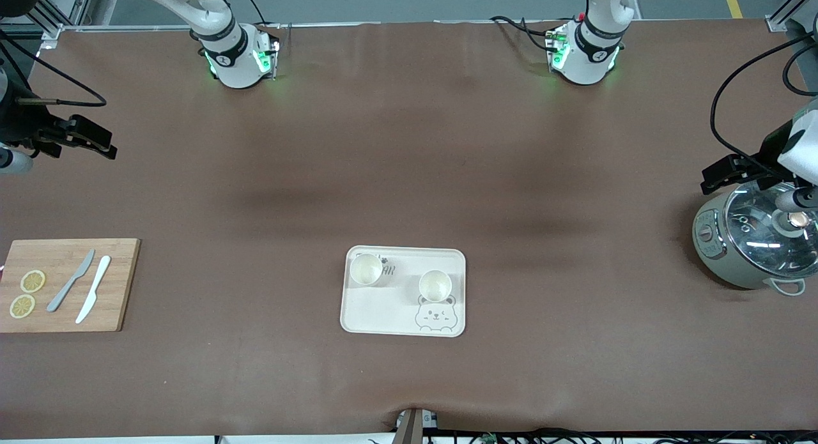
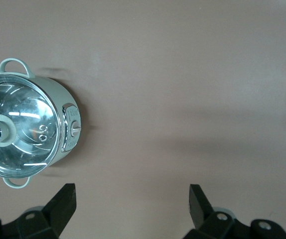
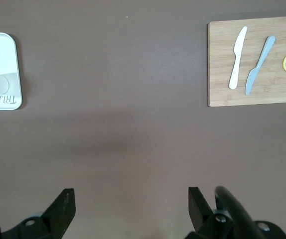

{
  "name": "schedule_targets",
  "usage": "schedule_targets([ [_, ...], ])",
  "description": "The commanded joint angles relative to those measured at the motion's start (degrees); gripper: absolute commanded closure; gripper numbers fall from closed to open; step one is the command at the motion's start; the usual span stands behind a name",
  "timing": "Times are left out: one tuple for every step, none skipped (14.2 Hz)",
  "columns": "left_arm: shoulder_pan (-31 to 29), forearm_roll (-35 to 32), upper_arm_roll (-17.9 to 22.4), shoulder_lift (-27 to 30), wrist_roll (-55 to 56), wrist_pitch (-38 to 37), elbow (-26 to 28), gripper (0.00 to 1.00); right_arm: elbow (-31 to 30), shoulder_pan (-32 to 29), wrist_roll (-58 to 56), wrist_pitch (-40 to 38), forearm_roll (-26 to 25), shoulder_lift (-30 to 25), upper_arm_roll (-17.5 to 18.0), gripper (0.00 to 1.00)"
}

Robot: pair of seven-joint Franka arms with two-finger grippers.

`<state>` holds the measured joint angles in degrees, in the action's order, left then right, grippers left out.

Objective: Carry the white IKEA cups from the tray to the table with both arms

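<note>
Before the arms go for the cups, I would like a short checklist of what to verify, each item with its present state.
1. Both cups stand upright on the tray: ok. One cup is near the tray's corner toward the right arm's end, the other cup just above the bear drawing.
2. Cups apart, with room for fingers around each: ok.
3. Left gripper open and holding nothing, up beside the pot: ok.
4. Right gripper open and holding nothing, over bare table near the cutting board: ok.
5. Bare table around the tray for setting cups down: ok.
6. Whether the cups hold anything: cannot tell.
</note>
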<state>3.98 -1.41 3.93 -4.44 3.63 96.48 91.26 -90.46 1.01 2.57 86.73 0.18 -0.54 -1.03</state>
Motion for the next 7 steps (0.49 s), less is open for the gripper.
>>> schedule_targets([
  [-0.5,-0.3,-0.3,-0.3,-0.7,0.1,-0.9,0.0,0.3,-0.8,-0.7,-0.6,-1.0,0.0,0.8,0.0],
  [-0.5,-0.1,-0.3,-0.3,-0.6,0.4,-1.0,0.0,0.4,-0.8,-0.7,-0.6,-1.0,0.1,0.8,0.0],
  [-0.5,-0.1,-0.3,-0.3,-0.7,0.4,-1.1,0.0,0.4,-0.8,-0.7,-0.6,-1.0,0.1,0.8,0.0],
  [-0.5,-0.2,-0.3,-0.3,-0.8,0.4,-1.0,0.0,0.4,-0.7,-0.7,-0.6,-1.0,0.1,0.8,0.0],
  [-0.5,-0.2,-0.3,-0.4,-0.7,0.4,-1.0,0.0,0.4,-0.7,-0.7,-0.6,-1.0,0.1,0.8,0.0],
  [-0.4,-0.3,-0.3,-0.4,-0.7,0.5,-1.0,0.0,0.4,-0.8,-0.7,-0.6,-1.0,0.1,0.8,0.0],
  [-0.4,-0.3,-0.3,-0.4,-0.7,0.5,-1.0,0.0,0.5,-0.8,-0.7,-0.6,-1.0,0.1,0.8,0.0],
])
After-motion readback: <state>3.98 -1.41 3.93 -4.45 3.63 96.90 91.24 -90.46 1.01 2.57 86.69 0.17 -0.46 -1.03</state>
